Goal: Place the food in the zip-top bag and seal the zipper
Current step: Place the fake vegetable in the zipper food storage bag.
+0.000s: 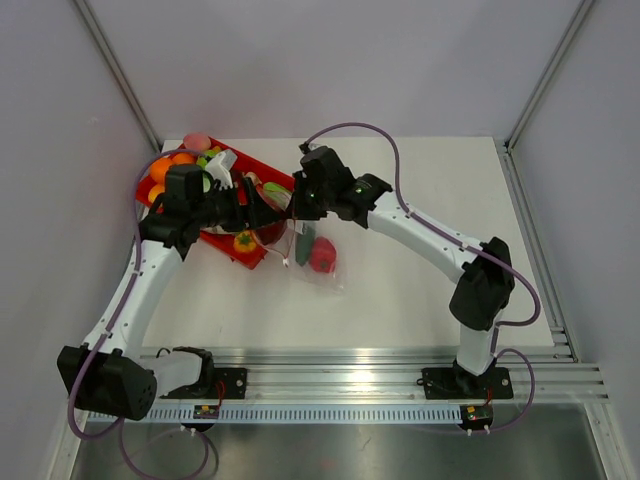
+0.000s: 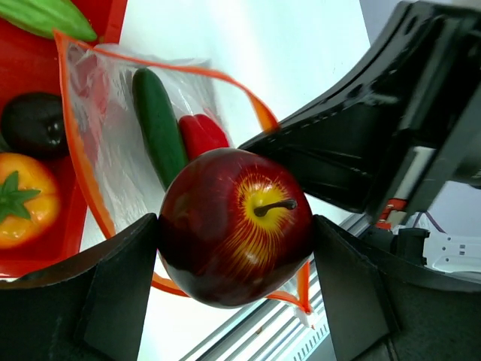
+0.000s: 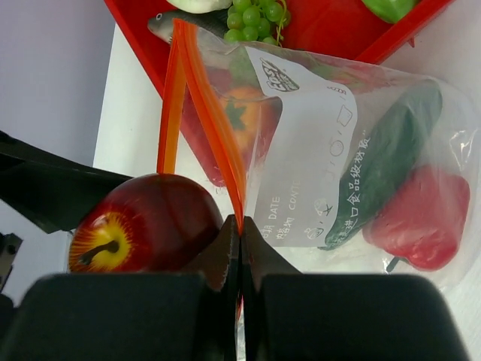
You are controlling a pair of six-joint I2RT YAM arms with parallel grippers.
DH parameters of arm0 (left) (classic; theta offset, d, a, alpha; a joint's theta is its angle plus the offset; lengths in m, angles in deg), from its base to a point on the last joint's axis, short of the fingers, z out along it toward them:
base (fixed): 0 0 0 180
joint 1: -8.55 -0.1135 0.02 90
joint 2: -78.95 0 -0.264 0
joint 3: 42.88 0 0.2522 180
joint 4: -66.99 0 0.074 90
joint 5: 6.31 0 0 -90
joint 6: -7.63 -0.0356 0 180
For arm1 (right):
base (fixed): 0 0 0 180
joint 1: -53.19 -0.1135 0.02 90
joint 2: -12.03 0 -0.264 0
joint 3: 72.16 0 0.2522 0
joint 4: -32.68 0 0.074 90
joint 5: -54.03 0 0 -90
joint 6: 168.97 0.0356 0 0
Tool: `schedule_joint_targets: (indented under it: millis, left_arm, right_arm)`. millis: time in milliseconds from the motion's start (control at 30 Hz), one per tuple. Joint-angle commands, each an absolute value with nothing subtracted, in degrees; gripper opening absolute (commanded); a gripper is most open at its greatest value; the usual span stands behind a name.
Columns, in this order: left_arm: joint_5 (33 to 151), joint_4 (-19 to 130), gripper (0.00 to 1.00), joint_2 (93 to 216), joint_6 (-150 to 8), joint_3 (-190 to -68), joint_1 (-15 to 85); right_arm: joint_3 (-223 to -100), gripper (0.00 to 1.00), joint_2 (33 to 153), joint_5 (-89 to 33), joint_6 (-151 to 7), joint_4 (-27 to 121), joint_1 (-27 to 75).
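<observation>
My left gripper (image 2: pixel 234 259) is shut on a dark red apple (image 2: pixel 233 226) and holds it at the open mouth of the clear zip-top bag (image 2: pixel 120 150). My right gripper (image 3: pixel 240 233) is shut on the bag's orange-red zipper (image 3: pixel 207 98) and holds one mouth edge up. A green cucumber (image 3: pixel 383 165) and a red pepper (image 3: pixel 421 218) lie inside the bag (image 3: pixel 316 150). In the top view the bag (image 1: pixel 315 262) lies mid-table, with the left gripper (image 1: pixel 265 213) and the right gripper (image 1: pixel 298 205) meeting at its far end.
A red tray (image 1: pixel 215 240) at the back left holds more toy food: an orange pepper (image 2: pixel 22 199), a dark fruit (image 2: pixel 34 124), green grapes (image 3: pixel 255 19) and oranges (image 1: pixel 165 165). A pink item (image 1: pixel 196 140) lies in the back corner of the tray. Grey walls stand on three sides.
</observation>
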State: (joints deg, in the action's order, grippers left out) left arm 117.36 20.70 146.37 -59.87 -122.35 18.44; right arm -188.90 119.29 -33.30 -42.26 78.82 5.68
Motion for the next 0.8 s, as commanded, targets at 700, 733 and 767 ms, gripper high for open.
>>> schedule_joint_targets:
  millis: [700, 733, 767]
  left_arm:
    - [110.23, 12.56, 0.99, 144.96, -64.44, -136.00, 30.88]
    - [110.14, 11.49, 0.99, 143.74, -64.70, -136.44, 30.88]
    - [109.53, 10.70, 0.99, 143.20, -65.14, -136.44, 30.88]
  right_arm:
    - [-182.25, 0.00, 106.07, -35.62, -38.28, 77.11, 5.46]
    - [-181.81, 0.00, 105.98, -37.01, -38.28, 76.94, 5.46]
    - [-181.63, 0.00, 105.46, -37.20, -38.28, 76.85, 5.38]
